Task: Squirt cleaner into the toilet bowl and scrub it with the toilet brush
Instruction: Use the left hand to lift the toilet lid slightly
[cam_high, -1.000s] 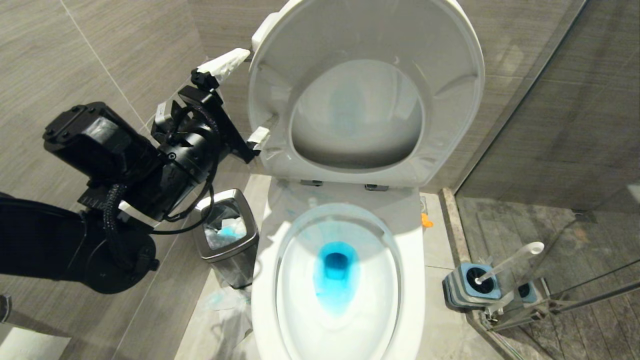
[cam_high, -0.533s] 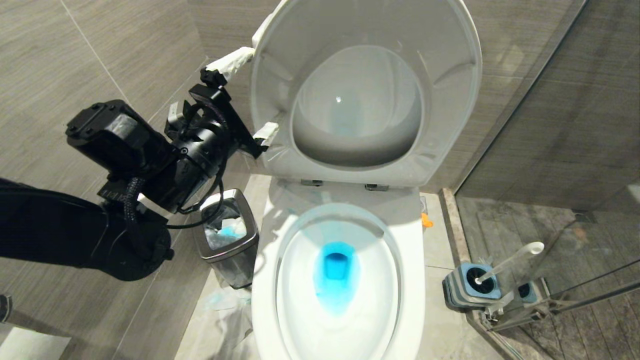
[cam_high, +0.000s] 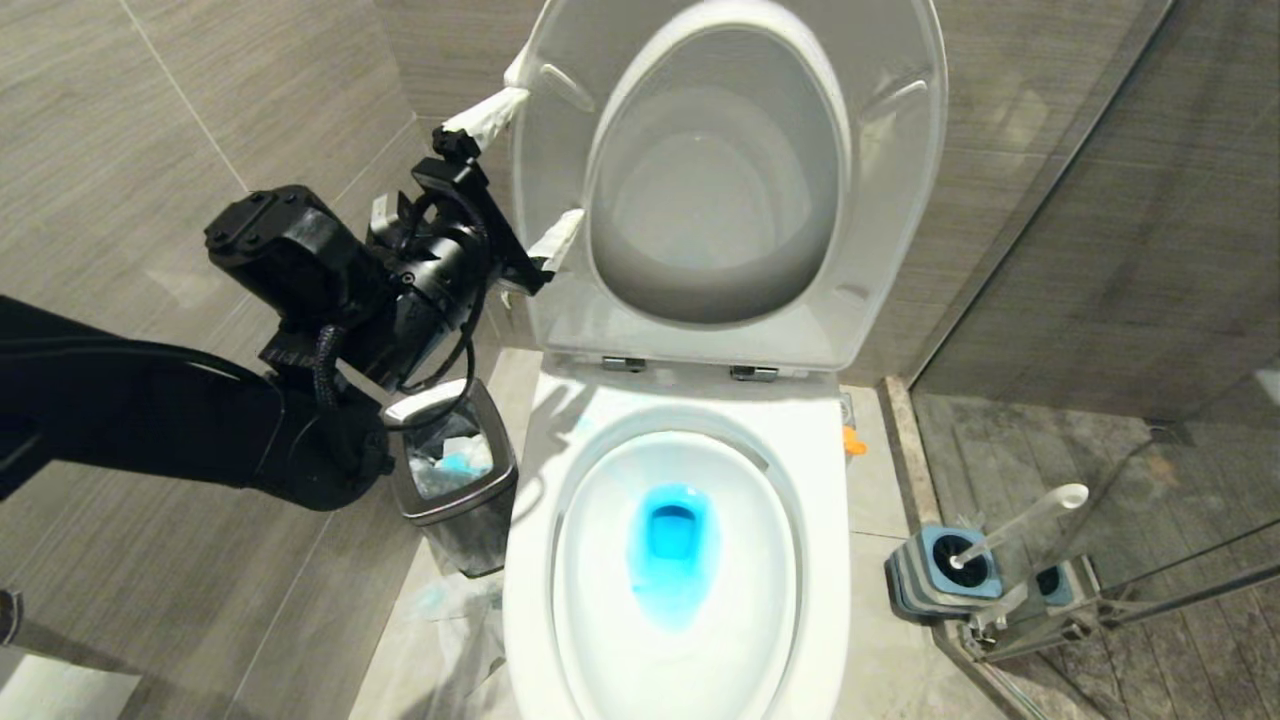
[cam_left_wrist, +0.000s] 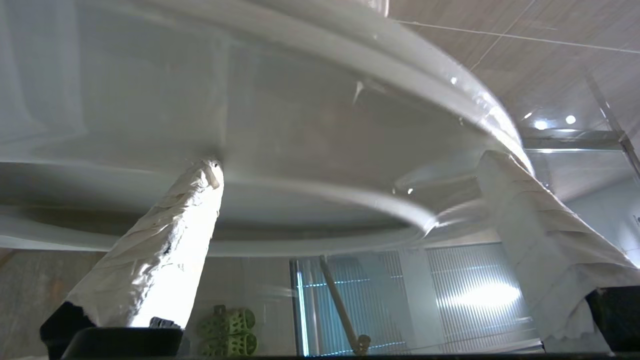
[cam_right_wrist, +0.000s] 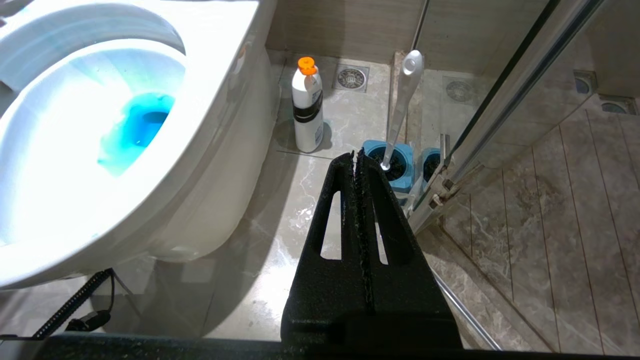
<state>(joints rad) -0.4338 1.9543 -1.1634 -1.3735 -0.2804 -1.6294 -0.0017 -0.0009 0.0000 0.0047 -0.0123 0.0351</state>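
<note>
The white toilet bowl (cam_high: 822, 600) holds water tinted bright blue by the cleaner (cam_high: 672, 545), which also shows in the right wrist view (cam_right_wrist: 134, 127). Its seat and lid (cam_high: 885, 200) stand raised against the wall. My left gripper (cam_high: 520, 175) is open, its white-wrapped fingers (cam_high: 484, 110) straddling the left edge of the raised seat (cam_left_wrist: 300, 125). The toilet brush (cam_high: 1020, 522) stands in its blue-topped holder (cam_high: 945, 572) on the floor right of the bowl. My right gripper (cam_right_wrist: 356, 155) is shut and empty, well above the floor and not yet close to the brush (cam_right_wrist: 400, 107).
A small steel bin (cam_high: 455, 470) with blue-stained tissues stands left of the bowl, under my left arm. A white bottle with an orange cap (cam_right_wrist: 306, 112) sits on the floor by the bowl's right side. A glass shower partition (cam_high: 1100, 300) closes the right.
My left arm has moved up and towards the toilet. The seat and lid have tipped further back, closer to upright. The bowl, brush and bin have stayed put.
</note>
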